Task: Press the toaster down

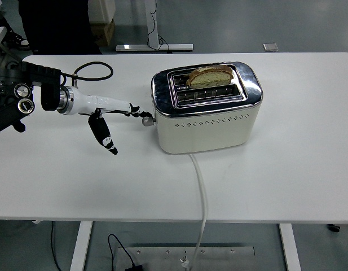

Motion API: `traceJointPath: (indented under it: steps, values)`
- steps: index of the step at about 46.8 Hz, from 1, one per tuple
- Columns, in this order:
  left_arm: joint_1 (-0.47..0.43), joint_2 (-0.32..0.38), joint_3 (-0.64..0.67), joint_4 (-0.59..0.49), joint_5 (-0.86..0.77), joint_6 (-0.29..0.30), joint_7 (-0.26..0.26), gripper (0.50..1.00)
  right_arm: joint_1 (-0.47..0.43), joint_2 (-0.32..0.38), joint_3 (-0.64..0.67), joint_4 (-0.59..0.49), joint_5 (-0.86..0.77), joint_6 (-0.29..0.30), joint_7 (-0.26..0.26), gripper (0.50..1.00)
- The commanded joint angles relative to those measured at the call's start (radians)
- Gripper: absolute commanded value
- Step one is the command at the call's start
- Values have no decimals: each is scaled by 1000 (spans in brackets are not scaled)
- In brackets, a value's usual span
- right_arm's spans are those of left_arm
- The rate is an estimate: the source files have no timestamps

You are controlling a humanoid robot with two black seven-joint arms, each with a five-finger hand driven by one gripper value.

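Ideally, steady downward pressure should be kept on the lever (146, 120) at the left end of the cream toaster (206, 107), mid-table with bread (211, 75) in its rear slot, by the extended, empty fingertips of the left hand (109, 116) until latched.

The white surface (286, 169) lies bare to the right of the cream, chrome-topped toaster (206, 107) and along the near edge, giving wide passage there; the toaster's white cord (201, 192) runs from its front to the near edge, splitting that strip; at the toaster's left end the white-and-black left hand (109, 116) fills the approach to the small side lever (146, 120); a black cable loop (95, 70) lies behind it.
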Motion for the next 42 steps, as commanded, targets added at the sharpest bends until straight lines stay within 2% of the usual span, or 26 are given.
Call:
traceJointPath:
  steps: [1, 42]
  values:
    - [1, -6, 0, 0, 0, 0, 0, 1000, 0, 0, 0, 0, 0, 0, 1, 1000]
    - [25, -19, 40, 9, 15, 0, 0, 1000, 0, 0, 0, 0, 0, 0, -1, 1000]
